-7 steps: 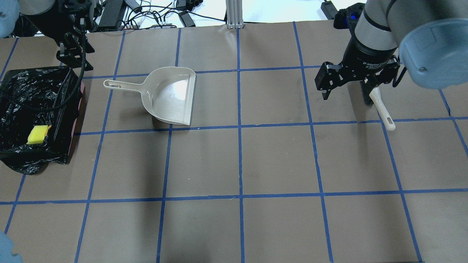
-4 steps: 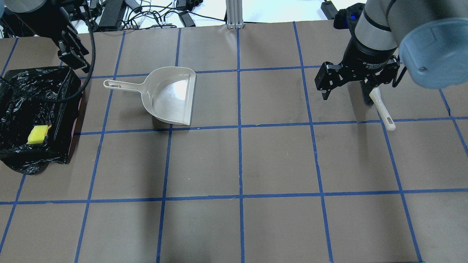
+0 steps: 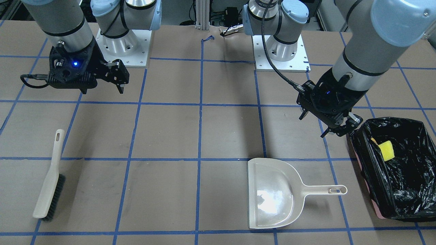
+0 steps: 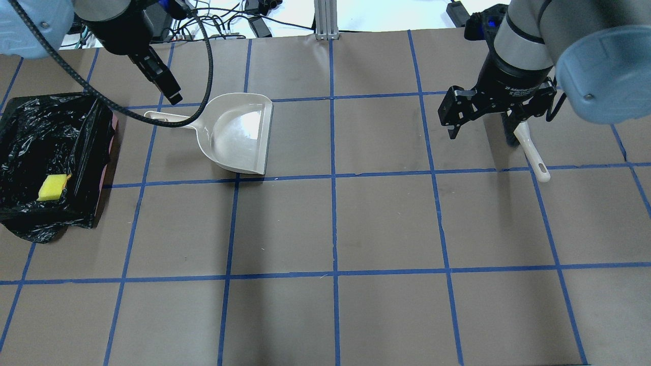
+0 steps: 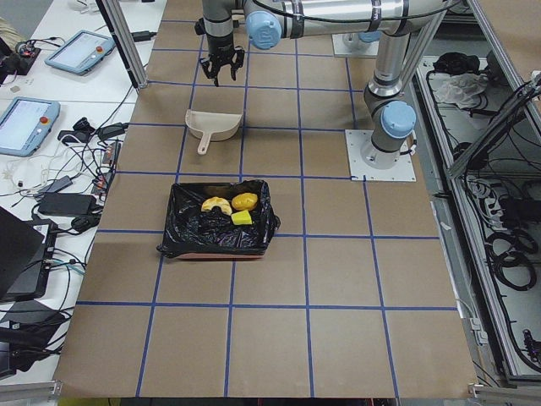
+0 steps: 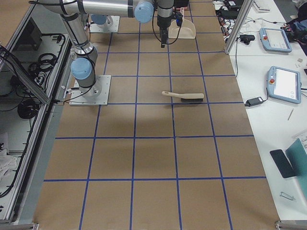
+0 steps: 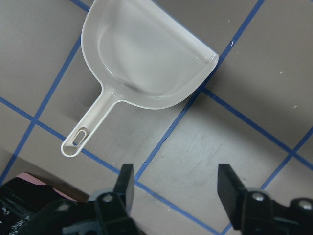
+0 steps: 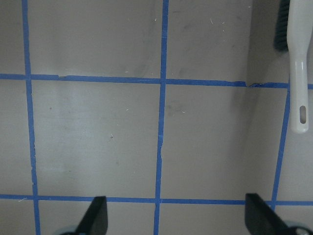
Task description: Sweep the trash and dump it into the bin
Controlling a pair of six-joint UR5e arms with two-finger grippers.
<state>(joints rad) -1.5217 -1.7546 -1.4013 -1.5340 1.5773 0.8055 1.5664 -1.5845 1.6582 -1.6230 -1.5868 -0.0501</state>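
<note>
The bin (image 4: pixel 30 127), lined with a black bag, stands at the table's left end; it also shows in the front view (image 3: pixel 408 190). The yellow sponge (image 4: pixel 53 187) lies inside it. The left side view shows the sponge (image 5: pixel 242 218), the potato (image 5: pixel 246 201) and the croissant (image 5: pixel 216 205) all in the bin (image 5: pixel 190 235). My left gripper (image 4: pixel 172 94) is open and empty, hovering beside the handle of the beige dustpan (image 4: pixel 239 132), which lies empty below it in the left wrist view (image 7: pixel 146 54). My right gripper (image 4: pixel 480 127) is open and empty above the table.
A beige hand brush (image 4: pixel 530 150) lies flat on the table just right of my right gripper; its handle shows in the right wrist view (image 8: pixel 298 73). Cables and power supplies (image 4: pixel 213 23) lie past the table's far edge. The brown paper carries blue tape grid lines.
My left gripper has moved right, from beside the bin's far corner to above the dustpan's handle. The right arm, dustpan, brush and bin have not moved.
</note>
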